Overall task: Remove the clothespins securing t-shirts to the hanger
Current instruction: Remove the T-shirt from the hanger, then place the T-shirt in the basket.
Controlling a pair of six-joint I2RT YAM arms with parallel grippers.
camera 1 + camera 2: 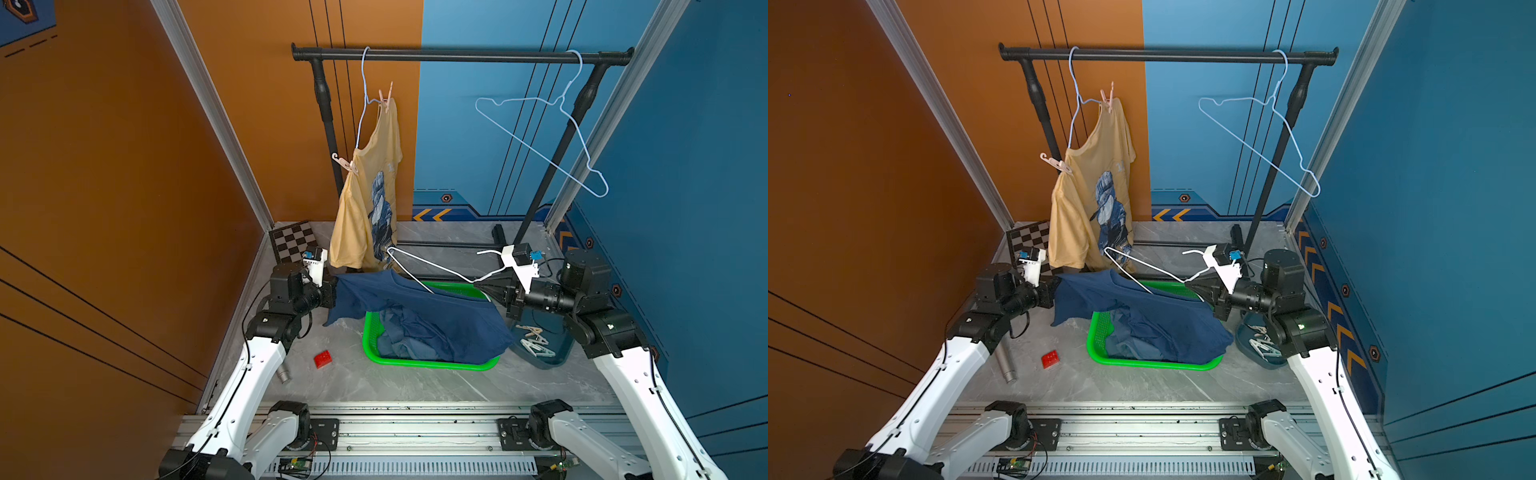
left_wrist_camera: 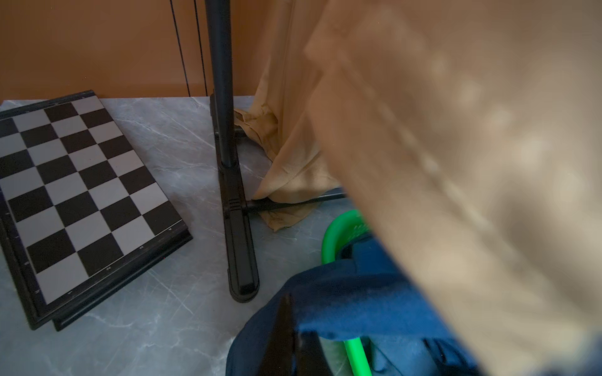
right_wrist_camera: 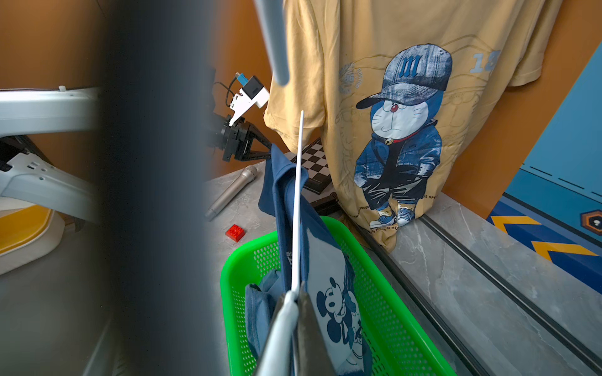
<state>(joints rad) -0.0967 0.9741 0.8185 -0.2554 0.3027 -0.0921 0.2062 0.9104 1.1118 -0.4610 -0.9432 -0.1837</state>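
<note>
The left gripper point(image 1: 333, 291) is closed on one edge of the navy shirt point(image 1: 436, 320), the cloth pinched between its fingers and pulled up off the table. The right gripper point(image 1: 478, 286) is closed too, clamped on the white hanger point(image 1: 432, 266), which it holds low and tilted above the green basket point(image 1: 415, 365). One arm of that hanger runs into the folds of the navy shirt, and the rest of the shirt sags over the basket and hangs past its rim. A slate-blue shirt point(image 1: 395, 332) lies crumpled inside the basket underneath.

Two pink clothespins remain in place – one point(image 1: 387, 99) near the neck and one point(image 1: 345, 161) at the lower shoulder of the yellow shirt point(image 1: 365, 199). They pin it to a pale blue hanger point(image 1: 365, 83) on the black rail point(image 1: 457, 55). The shirt's hem reaches the table by the rail's foot. An empty hanger point(image 1: 540, 153) hangs slanted at the rail's other end.

Loose clothespins point(image 1: 536, 340) lie in a dark tub point(image 1: 552, 361) just beside the basket – below the right arm
</note>
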